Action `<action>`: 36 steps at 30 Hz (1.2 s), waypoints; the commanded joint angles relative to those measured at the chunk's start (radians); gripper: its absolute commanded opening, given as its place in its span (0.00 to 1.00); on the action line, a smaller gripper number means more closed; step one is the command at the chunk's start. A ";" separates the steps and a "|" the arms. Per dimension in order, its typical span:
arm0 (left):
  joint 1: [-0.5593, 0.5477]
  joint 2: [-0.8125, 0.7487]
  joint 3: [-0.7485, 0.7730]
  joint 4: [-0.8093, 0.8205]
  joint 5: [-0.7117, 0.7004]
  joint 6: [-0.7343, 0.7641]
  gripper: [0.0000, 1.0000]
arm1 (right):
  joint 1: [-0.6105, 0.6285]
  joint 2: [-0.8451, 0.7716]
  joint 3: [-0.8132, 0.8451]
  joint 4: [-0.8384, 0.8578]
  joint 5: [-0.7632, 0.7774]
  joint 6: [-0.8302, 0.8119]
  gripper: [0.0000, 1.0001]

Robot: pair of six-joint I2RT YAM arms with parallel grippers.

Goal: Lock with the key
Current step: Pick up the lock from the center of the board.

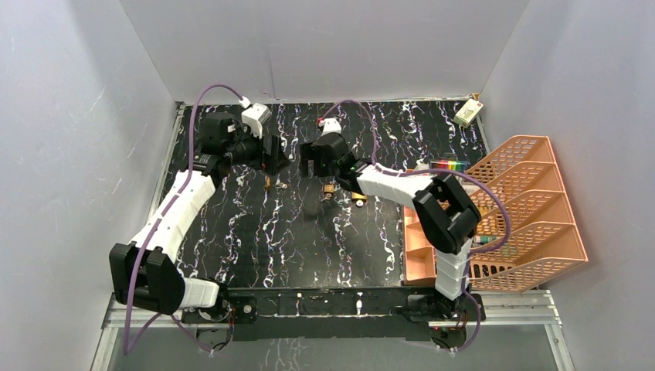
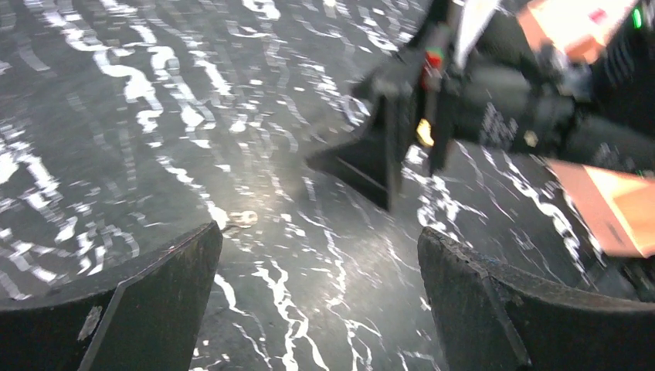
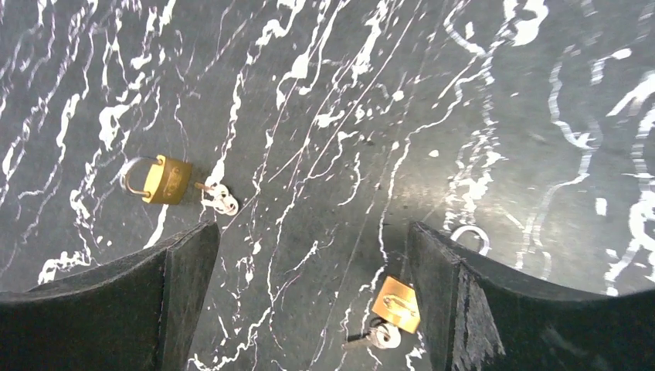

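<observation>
A brass padlock (image 3: pixel 166 179) lies on the black marbled table (image 3: pixel 324 93) with a key (image 3: pixel 220 199) beside it. It is ahead and left of my open right gripper (image 3: pixel 313 232). A second padlock (image 3: pixel 396 304) with a key (image 3: pixel 378 336) lies on the table below the right finger (image 3: pixel 463 301), and its shackle (image 3: pixel 471 234) shows beyond that finger. From above, small brass padlocks (image 1: pixel 267 183) (image 1: pixel 329 189) lie just in front of both grippers. My left gripper (image 2: pixel 318 236) (image 1: pixel 276 158) hangs open and empty over the table, facing the right gripper (image 1: pixel 311 164) (image 2: pixel 386 147).
Orange stacked file trays (image 1: pixel 525 216) stand at the table's right edge, with a coloured pack (image 1: pixel 448 165) behind them. A small white box (image 1: pixel 467 114) sits in the back right corner. Grey walls enclose the table on three sides.
</observation>
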 commanded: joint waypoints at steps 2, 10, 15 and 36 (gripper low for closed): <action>0.005 -0.033 0.070 -0.196 0.450 0.171 0.98 | 0.003 -0.103 0.006 -0.190 0.204 0.029 0.98; 0.006 0.010 0.118 -0.364 0.632 0.295 0.98 | 0.003 -0.097 0.017 -0.391 0.250 0.110 0.97; 0.006 -0.061 0.036 -0.101 0.390 0.122 0.98 | 0.003 -0.119 0.013 -0.449 0.310 0.125 0.98; 0.005 -0.119 -0.041 -0.031 0.201 0.075 0.98 | -0.141 -0.122 -0.135 -0.499 0.184 0.131 0.97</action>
